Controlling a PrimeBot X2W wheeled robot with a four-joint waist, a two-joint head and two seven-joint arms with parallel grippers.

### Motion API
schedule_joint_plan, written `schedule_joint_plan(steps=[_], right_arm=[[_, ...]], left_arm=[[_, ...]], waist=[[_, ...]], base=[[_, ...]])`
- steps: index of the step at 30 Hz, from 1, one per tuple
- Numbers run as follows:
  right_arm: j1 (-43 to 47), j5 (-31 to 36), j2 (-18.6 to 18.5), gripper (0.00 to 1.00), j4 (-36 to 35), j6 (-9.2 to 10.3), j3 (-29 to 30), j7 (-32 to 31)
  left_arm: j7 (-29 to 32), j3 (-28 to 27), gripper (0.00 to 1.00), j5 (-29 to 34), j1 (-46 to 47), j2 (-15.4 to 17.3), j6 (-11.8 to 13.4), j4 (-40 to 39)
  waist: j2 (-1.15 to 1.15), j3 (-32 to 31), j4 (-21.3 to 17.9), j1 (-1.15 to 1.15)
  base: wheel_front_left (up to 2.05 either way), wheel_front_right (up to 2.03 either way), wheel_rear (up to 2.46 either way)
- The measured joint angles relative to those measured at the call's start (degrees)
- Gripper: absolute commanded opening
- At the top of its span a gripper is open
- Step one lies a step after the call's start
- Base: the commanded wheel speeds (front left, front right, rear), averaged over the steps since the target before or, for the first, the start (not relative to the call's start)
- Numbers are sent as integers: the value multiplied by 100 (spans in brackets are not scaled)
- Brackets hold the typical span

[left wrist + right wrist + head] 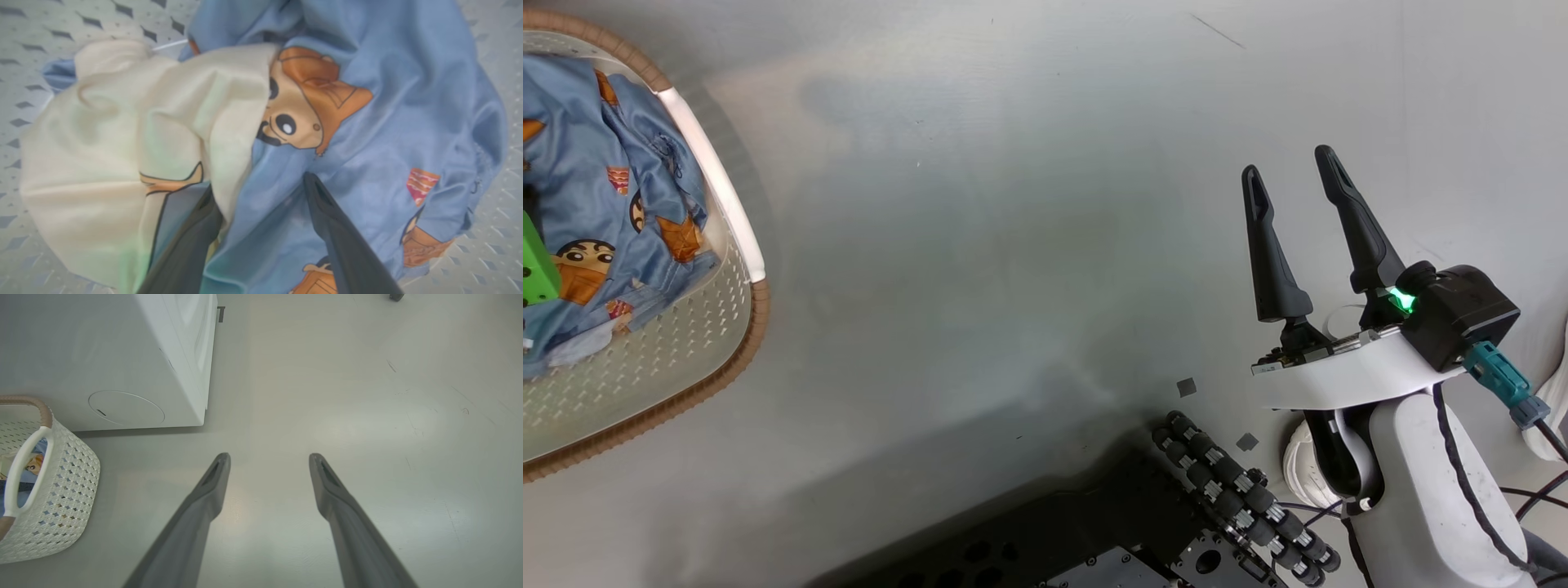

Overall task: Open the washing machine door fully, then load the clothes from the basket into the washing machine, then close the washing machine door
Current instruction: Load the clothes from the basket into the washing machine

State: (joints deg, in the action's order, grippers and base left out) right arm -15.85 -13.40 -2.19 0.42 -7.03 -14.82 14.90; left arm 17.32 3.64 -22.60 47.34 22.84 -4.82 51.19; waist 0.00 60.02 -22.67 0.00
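Note:
The basket (756, 318) stands at the head view's left edge, holding the light blue clothes (613, 204) printed with cartoon figures. In the left wrist view my left gripper (261, 192) is open and pushed down into the clothes (367, 143). One finger (188, 245) is tucked under a cream-white piece (143, 122), and the other (339, 237) lies on blue fabric. My right gripper (1289, 167) hangs open and empty over bare floor, well right of the basket. The right wrist view shows this gripper (267, 461), the basket (61, 477) and the white washing machine (122, 355) behind it. The door is out of view.
The grey floor (1013, 245) spreads between the basket and my right arm. My dark base (1094, 539) and a roller wheel (1241, 498) sit at the bottom. A white rounded thing (1307, 465), perhaps a shoe, lies under the right arm. The basket's perforated bottom (24, 61) surrounds the clothes.

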Motion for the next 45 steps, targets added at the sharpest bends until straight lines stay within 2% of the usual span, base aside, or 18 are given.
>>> schedule_joint_plan(steps=[4,5,7,8,9,10,24,32,45], right_arm=[[59,0,0,100,-29,0,40,0],[86,1,0,100,-37,0,49,0],[118,0,0,100,-42,0,62,0],[118,0,0,100,-52,0,68,0],[118,0,1,100,-66,0,75,0],[118,0,1,100,-77,0,85,0],[49,-123,1,100,-121,0,131,0],[-360,-246,13,100,-31,0,59,0],[-395,-142,3,100,282,0,703,0]], left_arm=[[-48,34,100,41,42,-12,-3,80],[-59,44,91,42,65,-14,-3,112],[-113,71,58,59,104,-18,-3,164],[-134,92,47,93,113,-19,-3,180],[-149,122,15,142,118,-19,-3,196],[-183,156,0,185,126,-20,-3,210],[-612,56,0,171,259,-191,-3,489],[-1177,-174,0,-70,159,-216,-3,544],[-2029,-110,0,-270,-431,-1187,-130,695]], waist=[[0,21,14,0],[0,27,18,0],[0,39,28,0],[0,45,32,0],[0,51,37,0],[0,56,40,0],[0,83,93,0],[0,-22,88,0],[0,-636,385,0]], base=[[0,0,0],[0,0,0],[0,0,0],[0,0,0],[0,0,0],[0,0,0],[0,0,0],[0,0,0],[0,0,0]])
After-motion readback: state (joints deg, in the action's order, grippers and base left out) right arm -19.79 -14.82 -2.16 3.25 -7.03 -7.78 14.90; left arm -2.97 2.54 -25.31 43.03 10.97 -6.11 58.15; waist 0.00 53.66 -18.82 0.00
